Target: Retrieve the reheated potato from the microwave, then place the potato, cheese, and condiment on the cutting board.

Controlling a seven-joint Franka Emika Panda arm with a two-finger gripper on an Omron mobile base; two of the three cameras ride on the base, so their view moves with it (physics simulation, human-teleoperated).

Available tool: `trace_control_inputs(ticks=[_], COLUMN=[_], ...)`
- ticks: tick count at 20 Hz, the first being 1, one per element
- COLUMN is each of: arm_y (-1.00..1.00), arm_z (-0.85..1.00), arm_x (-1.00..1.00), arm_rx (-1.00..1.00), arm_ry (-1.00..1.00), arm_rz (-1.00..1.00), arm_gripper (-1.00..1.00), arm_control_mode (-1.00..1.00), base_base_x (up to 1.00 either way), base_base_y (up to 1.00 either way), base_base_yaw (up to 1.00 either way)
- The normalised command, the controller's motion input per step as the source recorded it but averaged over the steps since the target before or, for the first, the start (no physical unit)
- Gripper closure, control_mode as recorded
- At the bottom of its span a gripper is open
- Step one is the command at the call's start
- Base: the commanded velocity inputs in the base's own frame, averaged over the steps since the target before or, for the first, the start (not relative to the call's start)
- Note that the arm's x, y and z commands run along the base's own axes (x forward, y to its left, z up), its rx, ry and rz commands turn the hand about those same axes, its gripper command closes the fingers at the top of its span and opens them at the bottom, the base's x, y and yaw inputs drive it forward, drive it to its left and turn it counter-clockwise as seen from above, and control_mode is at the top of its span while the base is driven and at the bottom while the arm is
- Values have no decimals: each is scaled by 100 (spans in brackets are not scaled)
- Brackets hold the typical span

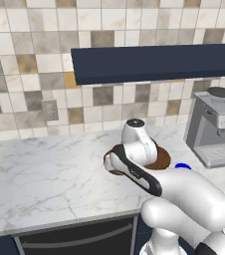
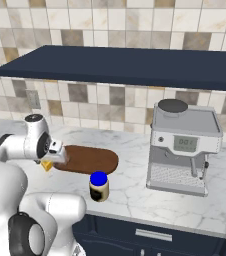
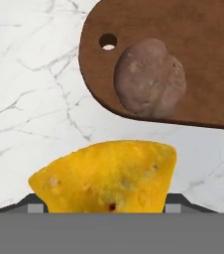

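Yellow-orange cheese [image 3: 106, 177] sits nearest to the hand camera, between the two dark finger tips of the gripper [image 3: 104, 204], which is clenched on the wedge from both sides. In the right base view the cheese [image 2: 47, 165] shows as a small yellow corner under the hand, just beside the near end of the cutting board [image 2: 92, 160], over the marble counter [image 2: 135, 192] (whether it touches the marble, I cannot tell). Beyond the cheese, the cutting board [image 3: 193, 59] lies flat on the counter, and its end with the round hole is closest to the wedge. On this end of the board rests the potato [image 3: 150, 78], just beside the hole. The condiment [image 2: 99, 186] stands upright on the counter in front of the board, near its other end, apart from it. Farther along the counter from the board stands a steel coffee machine [image 2: 184, 147], against the tiled wall [image 2: 110, 25].
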Motion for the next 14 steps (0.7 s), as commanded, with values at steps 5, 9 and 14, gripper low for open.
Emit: trace_control_inputs(ticks=[5,9,14], arm_y=[-32,-36,-45], arm_z=[56,38,21], arm_x=[0,6,19], arm_rx=[2,0,0], arm_ry=[1,0,1], arm_rz=[-4,-7,-10], arm_gripper=[100,100,100], arm_control_mode=[-100,-100,-100], base_base_x=[0,0,0], base_base_y=[0,0,0], base_base_yaw=[0,0,0])
